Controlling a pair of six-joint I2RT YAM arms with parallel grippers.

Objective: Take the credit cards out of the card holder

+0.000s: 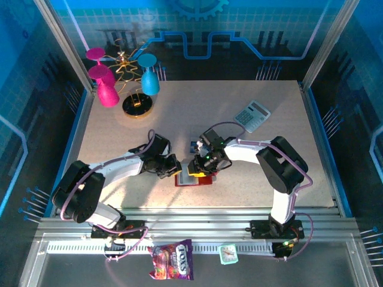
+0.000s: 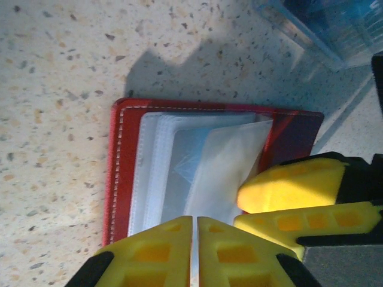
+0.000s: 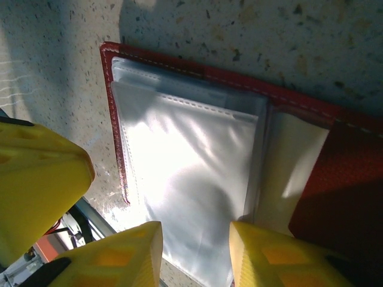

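Near the front edge of the table [image 1: 179, 113], the red card holder [image 1: 192, 178] lies open, clear pockets [image 3: 191, 173] up. The left gripper [image 2: 195, 220] is closed at their edge; whether it pinches one, I cannot tell. The right gripper [image 3: 196, 230] stands parted over a pocket. Farther back lies a calculator [image 1: 252, 115].

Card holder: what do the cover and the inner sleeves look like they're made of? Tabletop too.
Cover: probably red leather or leatherette. It has a fine grained texture, pale stitching along the edge and a matte look.
Inner sleeves: thin soft plastic, clear to frosted, with glare, wrinkles and dotted welded seams.
Tabletop: hard, pale and speckled, like terrazzo or a printed laminate; cannot tell which.
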